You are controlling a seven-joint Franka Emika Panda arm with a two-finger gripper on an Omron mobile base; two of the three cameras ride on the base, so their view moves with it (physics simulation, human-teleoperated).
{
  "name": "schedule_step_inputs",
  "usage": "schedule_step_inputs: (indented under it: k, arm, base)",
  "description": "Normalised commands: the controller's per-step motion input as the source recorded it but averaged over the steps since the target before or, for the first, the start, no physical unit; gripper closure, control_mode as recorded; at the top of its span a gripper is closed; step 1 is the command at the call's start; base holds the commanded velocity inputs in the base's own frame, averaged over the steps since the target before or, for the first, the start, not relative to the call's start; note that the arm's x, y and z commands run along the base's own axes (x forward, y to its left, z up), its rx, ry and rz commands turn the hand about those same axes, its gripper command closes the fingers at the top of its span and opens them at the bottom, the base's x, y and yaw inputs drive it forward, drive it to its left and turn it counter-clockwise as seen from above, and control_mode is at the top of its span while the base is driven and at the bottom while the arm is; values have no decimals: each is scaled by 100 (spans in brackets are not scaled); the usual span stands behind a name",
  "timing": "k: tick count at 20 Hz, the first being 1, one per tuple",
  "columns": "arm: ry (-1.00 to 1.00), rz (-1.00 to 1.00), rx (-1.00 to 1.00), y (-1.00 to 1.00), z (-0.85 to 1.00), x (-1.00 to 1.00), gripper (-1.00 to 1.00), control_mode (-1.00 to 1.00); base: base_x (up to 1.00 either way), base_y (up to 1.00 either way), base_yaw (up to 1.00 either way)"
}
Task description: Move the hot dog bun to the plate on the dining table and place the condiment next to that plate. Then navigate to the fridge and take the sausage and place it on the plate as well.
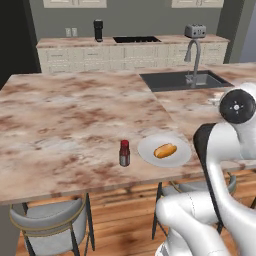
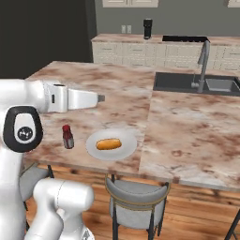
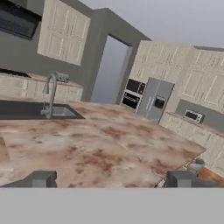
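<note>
We see our two-finger gripper (image 3: 111, 178) with its dark tips standing wide apart and nothing between them, looking out level over the brown-and-beige marbled dining table (image 1: 60, 125). In the hand view, across that stone top, a grey faucet (image 3: 50, 94) rises by a dark sink basin (image 3: 26, 109), and far off against the cream cabinets stands the tall grey fridge (image 3: 154, 99).

In the base views our white arm reaches over the table's near edge, well above the things on it. The plain round white plate (image 1: 179, 154) lies near that edge, and the small golden-orange hot dog bun (image 1: 165, 150) rests on its middle. The small dark red condiment bottle (image 1: 124, 153) with its red cap stands upright just beside the plate, apart from its rim. Grey chairs (image 2: 136, 197) sit tucked beneath the table.
</note>
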Motion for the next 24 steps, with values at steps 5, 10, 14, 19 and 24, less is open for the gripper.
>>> schedule_step_inputs:
  k: [5, 10, 14, 19, 24]
  arm:
    - [4, 37, 16, 17, -1, -80, -100, -100]
    - [6, 38, 31, 31, -3, -69, -100, -100]
    - [27, 35, 38, 50, 0, -35, -100, -100]
    - [27, 30, 30, 57, -5, -36, -100, -100]
    - [2, 3, -3, 27, -2, -18, -100, -100]
  base:
    - [0, 0, 0]
    - [0, 0, 0]
    - [0, 0, 0]
    - [0, 0, 0]
    - [0, 0, 0]
